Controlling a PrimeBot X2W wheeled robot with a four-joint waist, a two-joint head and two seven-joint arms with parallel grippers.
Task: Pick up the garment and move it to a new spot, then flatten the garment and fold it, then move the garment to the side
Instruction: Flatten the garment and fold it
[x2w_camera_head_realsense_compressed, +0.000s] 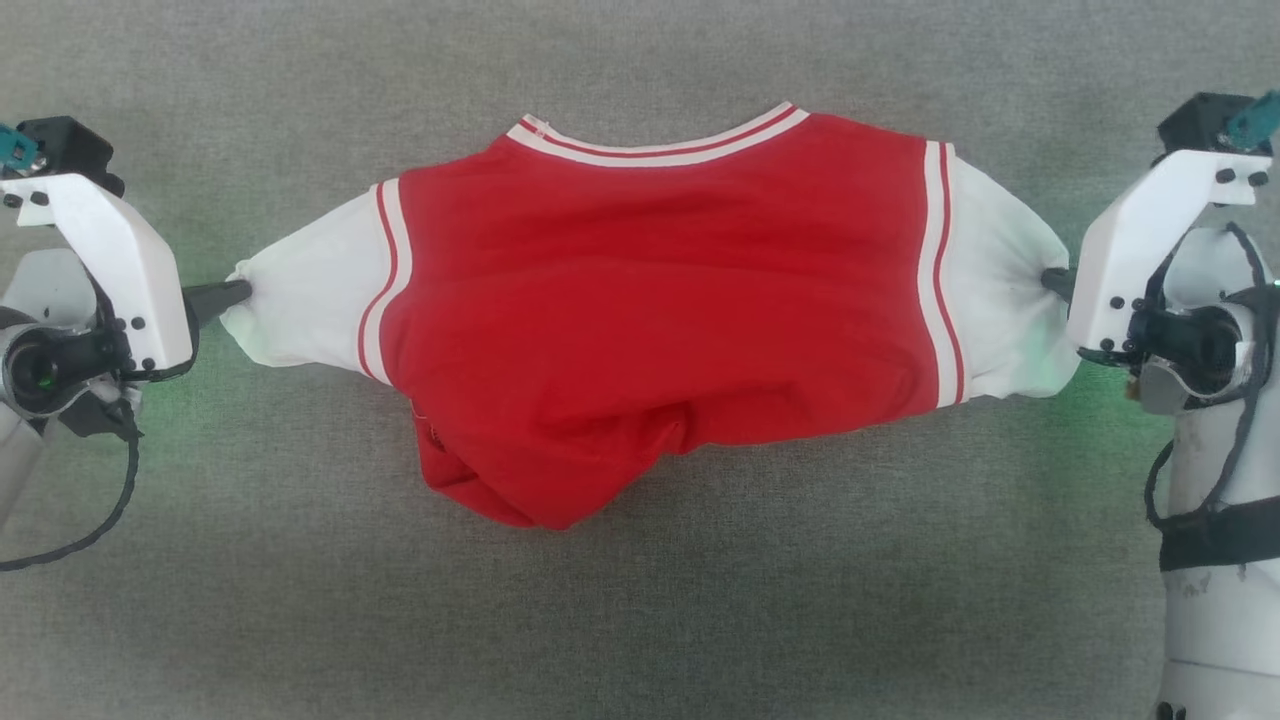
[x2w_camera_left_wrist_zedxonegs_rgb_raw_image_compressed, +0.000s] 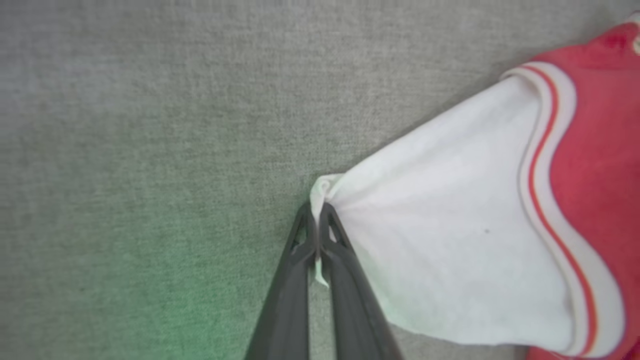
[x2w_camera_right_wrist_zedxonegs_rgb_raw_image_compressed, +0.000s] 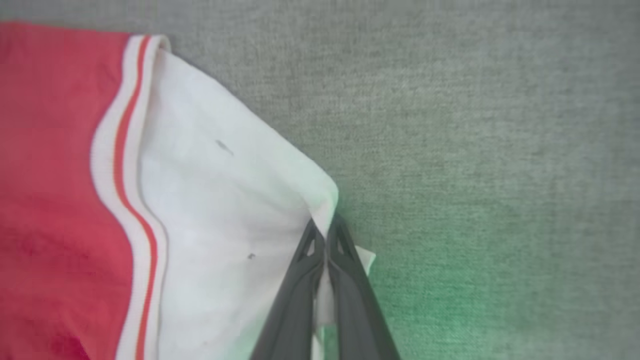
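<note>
The garment (x2w_camera_head_realsense_compressed: 660, 310), a red jersey with white sleeve ends and striped trim, hangs stretched between my two arms above the grey surface. Its collar lies at the far edge and its lower body sags in a bunch toward me. My left gripper (x2w_camera_head_realsense_compressed: 240, 292) is shut on the white cuff of the left sleeve (x2w_camera_left_wrist_zedxonegs_rgb_raw_image_compressed: 440, 225), cloth pinched between the dark fingers (x2w_camera_left_wrist_zedxonegs_rgb_raw_image_compressed: 345, 270). My right gripper (x2w_camera_head_realsense_compressed: 1050, 280) is shut on the right sleeve's white cuff (x2w_camera_right_wrist_zedxonegs_rgb_raw_image_compressed: 225, 215), fabric pinched between its tips (x2w_camera_right_wrist_zedxonegs_rgb_raw_image_compressed: 325, 235). No number shows on the face turned up.
Grey woven cloth surface (x2w_camera_head_realsense_compressed: 640, 620) spreads all round the garment. A black cable (x2w_camera_head_realsense_compressed: 100, 510) loops beside my left forearm and a dark strap (x2w_camera_head_realsense_compressed: 1215, 545) crosses my right forearm. Green light glows on the surface under both wrists.
</note>
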